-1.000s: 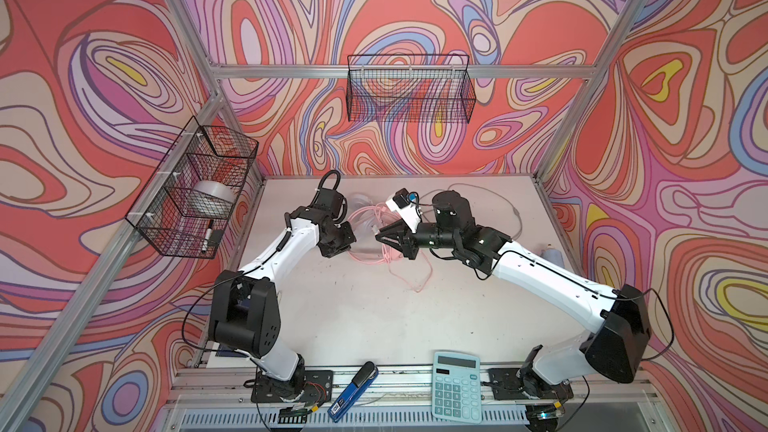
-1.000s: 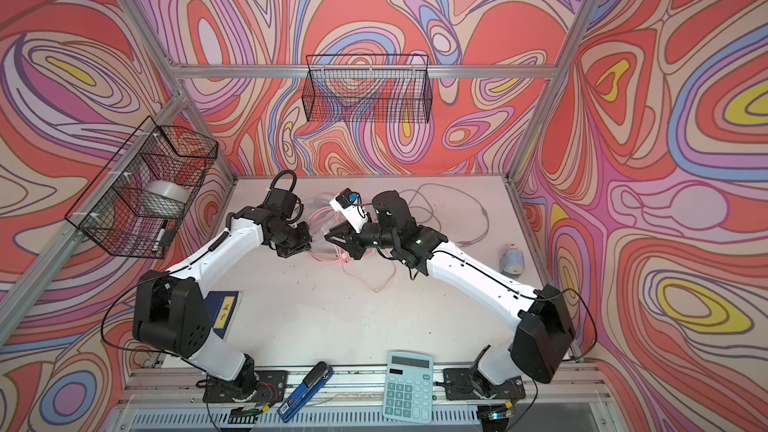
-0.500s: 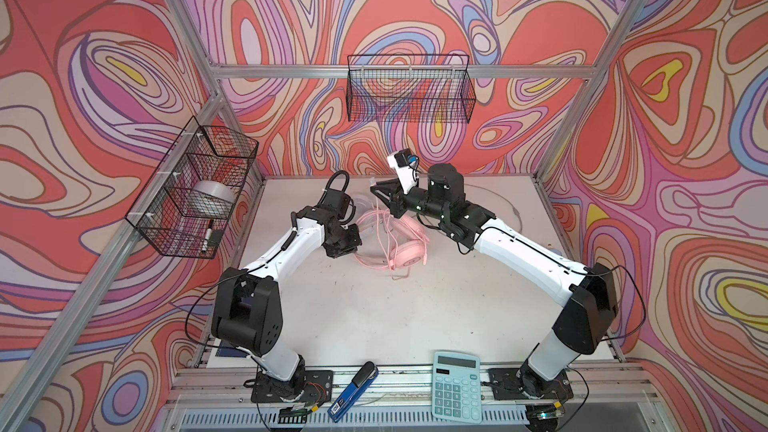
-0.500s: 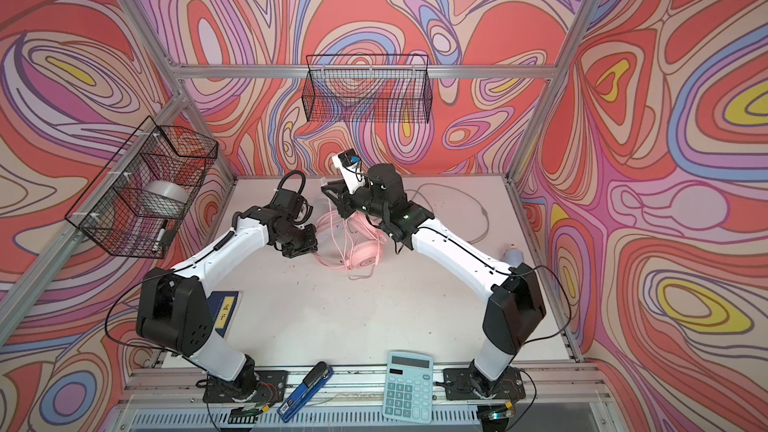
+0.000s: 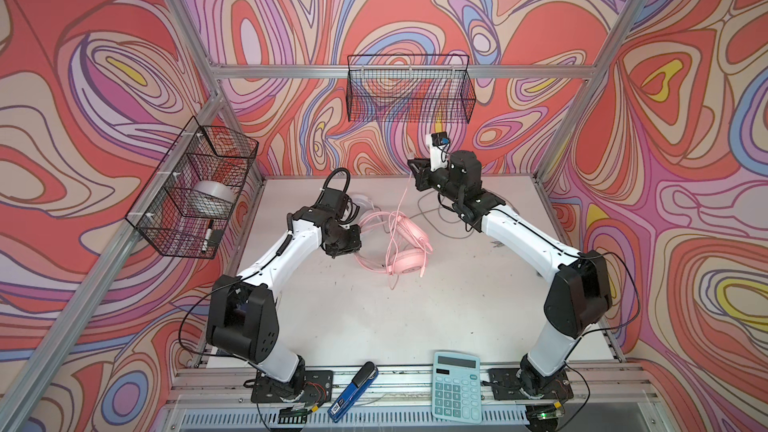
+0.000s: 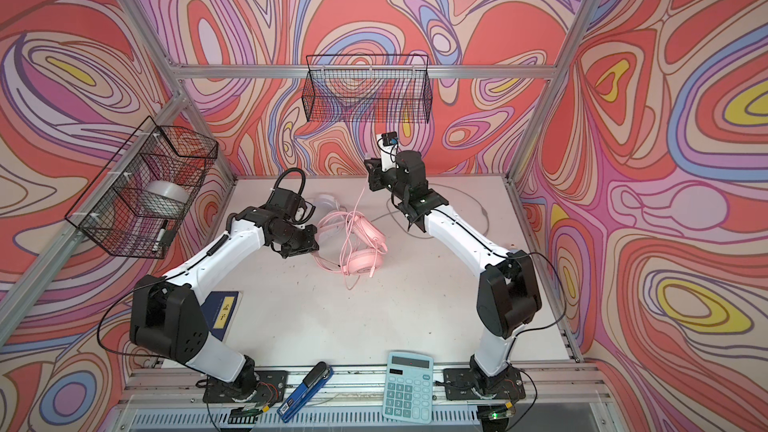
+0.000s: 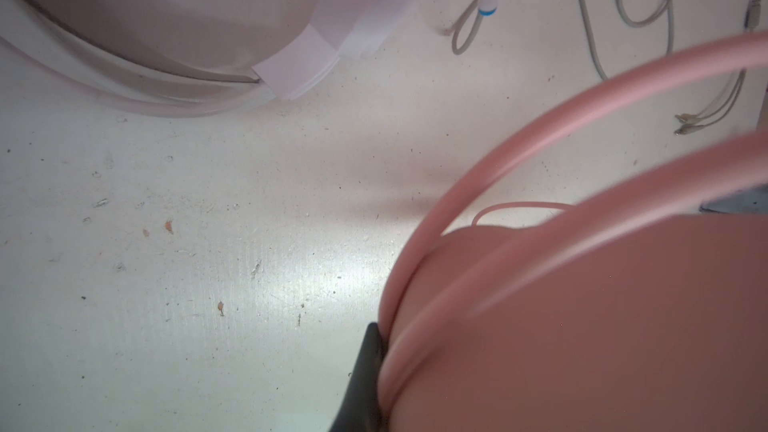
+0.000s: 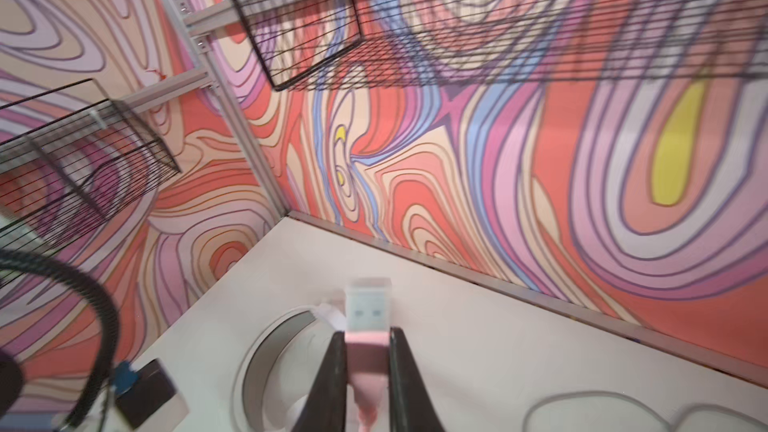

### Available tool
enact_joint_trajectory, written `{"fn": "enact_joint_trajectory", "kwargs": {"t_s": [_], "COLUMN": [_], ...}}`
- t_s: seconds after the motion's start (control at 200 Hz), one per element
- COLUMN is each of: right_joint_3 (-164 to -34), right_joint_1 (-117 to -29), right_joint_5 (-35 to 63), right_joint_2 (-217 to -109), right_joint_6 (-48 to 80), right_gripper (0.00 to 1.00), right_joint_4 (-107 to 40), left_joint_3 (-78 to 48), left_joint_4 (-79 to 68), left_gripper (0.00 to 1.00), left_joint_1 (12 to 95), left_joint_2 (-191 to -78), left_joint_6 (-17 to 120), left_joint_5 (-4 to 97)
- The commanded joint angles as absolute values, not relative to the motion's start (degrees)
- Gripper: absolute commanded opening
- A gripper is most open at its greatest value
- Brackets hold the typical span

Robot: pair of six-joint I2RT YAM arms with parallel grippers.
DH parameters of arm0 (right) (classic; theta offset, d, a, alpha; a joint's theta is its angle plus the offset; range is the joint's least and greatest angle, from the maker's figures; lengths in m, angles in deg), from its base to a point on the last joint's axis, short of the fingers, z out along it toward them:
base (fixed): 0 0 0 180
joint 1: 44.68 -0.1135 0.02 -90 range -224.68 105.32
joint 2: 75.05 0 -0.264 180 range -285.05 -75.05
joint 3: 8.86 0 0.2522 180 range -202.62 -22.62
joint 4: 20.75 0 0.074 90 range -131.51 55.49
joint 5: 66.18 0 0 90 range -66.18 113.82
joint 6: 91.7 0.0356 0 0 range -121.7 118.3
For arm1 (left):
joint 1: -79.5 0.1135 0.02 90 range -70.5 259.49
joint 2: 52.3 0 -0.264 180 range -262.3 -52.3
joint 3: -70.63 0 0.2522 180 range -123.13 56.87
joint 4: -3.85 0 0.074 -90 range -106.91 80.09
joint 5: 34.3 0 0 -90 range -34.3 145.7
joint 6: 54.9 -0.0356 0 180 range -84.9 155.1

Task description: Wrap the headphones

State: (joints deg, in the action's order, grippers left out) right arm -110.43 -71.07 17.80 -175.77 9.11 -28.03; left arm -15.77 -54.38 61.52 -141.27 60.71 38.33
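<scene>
Both pinching: L claw (image 5: pixel 355 248) pink headset (image 5: pixel 405 263) band, R claw (image 8: pixel 368 338) its plug (image 8: pixel 368 309) nr back edge; table (image 5: pixel 374 317) front open.

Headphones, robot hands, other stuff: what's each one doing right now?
Pink headphones, held up over the table, gripped at one side.
White headphones, lying on the table behind the pink ones.
Plug, held up, pink cord hanging down from it.
Left gripper, shut on pink headphones.
Right gripper, shut on plug.
Tape, in the side basket.
Stapler, closed.
</scene>
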Motion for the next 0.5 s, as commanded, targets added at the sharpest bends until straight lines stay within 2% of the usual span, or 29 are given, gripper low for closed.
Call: {"fn": "enact_joint_trajectory", "kwargs": {"t_s": [0.0,0.491], "right_joint_3": [-108.53,-104.03], "right_joint_1": [-69.90,-64.60], "right_joint_5": [23.34,31.96], "right_joint_2": [-178.01,-180.69], "right_joint_6": [8.43,5.17], "right_gripper": [0.00,0.00], "right_joint_4": [-25.12,-28.01], "left_joint_3": [-15.07,-12.03], "left_joint_4": [-54.43,-53.91], "left_gripper": [0.00,0.00], "left_joint_1": [61.31,61.48], "left_joint_2": [-137.37,-134.14], "left_joint_6": [57.25,54.00], "left_joint_5": [33.19,28.53]}}
